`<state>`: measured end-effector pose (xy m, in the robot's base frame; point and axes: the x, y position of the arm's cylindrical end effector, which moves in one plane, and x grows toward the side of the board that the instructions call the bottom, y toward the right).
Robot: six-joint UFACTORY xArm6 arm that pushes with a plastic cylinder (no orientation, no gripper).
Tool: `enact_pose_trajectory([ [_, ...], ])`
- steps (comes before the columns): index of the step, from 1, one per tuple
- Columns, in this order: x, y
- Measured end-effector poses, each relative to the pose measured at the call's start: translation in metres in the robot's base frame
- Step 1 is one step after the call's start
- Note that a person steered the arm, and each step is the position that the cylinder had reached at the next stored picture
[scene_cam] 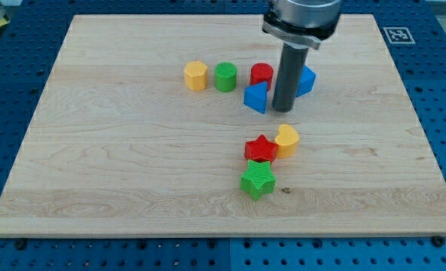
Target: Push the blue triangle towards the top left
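Observation:
The blue triangle lies on the wooden board a little above the middle. My tip stands just to its right, close beside it; I cannot tell if they touch. A second blue block sits to the right of the rod, partly hidden by it. A red cylinder stands just above the blue triangle.
A green cylinder and a yellow hexagonal block stand to the left of the red cylinder. Lower down are a red star, a yellow heart and a green star. A marker tag is at the board's top right.

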<state>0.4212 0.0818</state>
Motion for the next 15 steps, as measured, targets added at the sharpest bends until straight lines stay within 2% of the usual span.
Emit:
enact_pose_trajectory([
  [2,-0.006,-0.036],
  [5,-0.001,-0.153],
  [6,0.0,-0.175],
  [10,-0.053,-0.181],
  [14,-0.053,-0.157],
  [15,-0.053,-0.167],
])
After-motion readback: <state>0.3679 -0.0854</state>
